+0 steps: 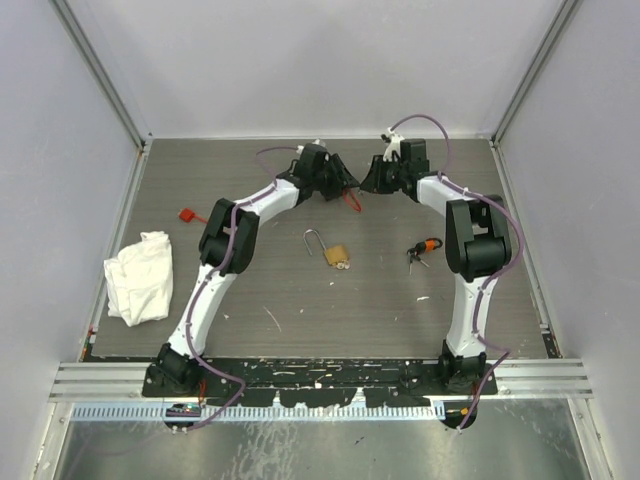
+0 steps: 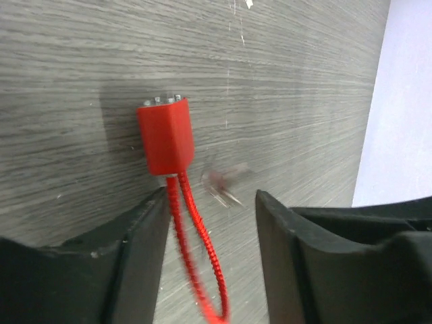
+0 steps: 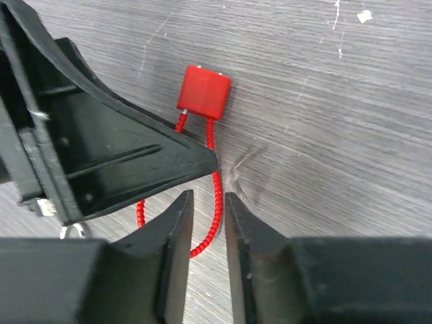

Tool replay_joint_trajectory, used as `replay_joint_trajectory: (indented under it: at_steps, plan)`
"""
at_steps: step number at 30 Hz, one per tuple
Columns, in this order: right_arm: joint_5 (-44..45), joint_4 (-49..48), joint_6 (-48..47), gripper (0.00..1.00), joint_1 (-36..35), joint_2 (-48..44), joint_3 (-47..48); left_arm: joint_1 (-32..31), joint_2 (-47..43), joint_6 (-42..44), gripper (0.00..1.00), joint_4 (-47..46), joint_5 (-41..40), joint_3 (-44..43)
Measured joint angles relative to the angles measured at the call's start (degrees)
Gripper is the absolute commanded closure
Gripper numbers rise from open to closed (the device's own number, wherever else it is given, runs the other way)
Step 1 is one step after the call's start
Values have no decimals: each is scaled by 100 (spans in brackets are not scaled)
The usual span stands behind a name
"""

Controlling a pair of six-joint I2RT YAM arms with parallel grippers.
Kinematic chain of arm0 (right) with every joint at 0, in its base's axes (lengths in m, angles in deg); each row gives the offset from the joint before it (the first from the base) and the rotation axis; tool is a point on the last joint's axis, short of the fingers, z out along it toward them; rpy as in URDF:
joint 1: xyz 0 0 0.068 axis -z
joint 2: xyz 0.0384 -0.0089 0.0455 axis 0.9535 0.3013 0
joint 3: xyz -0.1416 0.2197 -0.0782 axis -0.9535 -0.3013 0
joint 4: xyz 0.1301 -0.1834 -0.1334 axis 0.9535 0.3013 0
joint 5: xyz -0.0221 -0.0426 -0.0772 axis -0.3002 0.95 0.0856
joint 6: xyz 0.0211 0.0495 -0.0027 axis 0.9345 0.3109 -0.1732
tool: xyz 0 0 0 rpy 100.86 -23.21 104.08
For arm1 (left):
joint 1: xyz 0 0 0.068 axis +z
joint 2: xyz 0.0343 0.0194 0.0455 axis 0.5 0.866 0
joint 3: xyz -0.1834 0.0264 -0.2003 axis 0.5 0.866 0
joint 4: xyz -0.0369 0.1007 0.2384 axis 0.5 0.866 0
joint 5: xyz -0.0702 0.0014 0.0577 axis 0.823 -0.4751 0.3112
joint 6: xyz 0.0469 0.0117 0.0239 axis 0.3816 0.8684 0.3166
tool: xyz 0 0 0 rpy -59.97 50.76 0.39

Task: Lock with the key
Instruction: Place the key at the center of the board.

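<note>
Clearly, the key (image 1: 416, 257) is nowhere near either set of fingers: in the overhead view the small dark-headed bunch lies on the table right of centre, just beside the right arm's elbow, with an orange tag (image 1: 431, 244) touching it. Both grippers are well apart from it, meeting at the upper middle of that frame over a red cable lock (image 1: 352, 201).

In the left wrist view the left gripper (image 2: 210, 202) has its fingers set moderately wide. The lock's red block (image 2: 165, 138) lies on the wood above them, and its cable (image 2: 192, 256) runs down just beside the left-hand finger.

In the right wrist view the right gripper (image 3: 207, 199) shows only a narrow gap. The cable (image 3: 214, 202) passes through it, not visibly pinched.

A brass padlock (image 1: 336, 255), shackle open, lies at the frame's centre, left of the key.
</note>
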Motion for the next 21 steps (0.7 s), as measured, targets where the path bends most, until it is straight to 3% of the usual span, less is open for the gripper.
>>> replay_joint_trajectory:
  at_steps: [4,9,11,17,21]
  plan:
    - [179,302,-289,50,11,22,144,-2,-59,190,32,190,-149,-59]
    - [337,693,-807,49,57,-407,-79,-9,-870,935,29,501,-710,780]
    - [219,833,-1045,49,76,-881,-337,-44,-1499,1368,29,520,-964,1392]
    - [-953,890,-1871,32,131,-3307,-1290,-251,-4273,2673,28,-297,-1530,3810]
    - [-1836,564,-2260,23,122,-4723,-1897,-490,-5949,3029,4,-1469,-1333,5342]
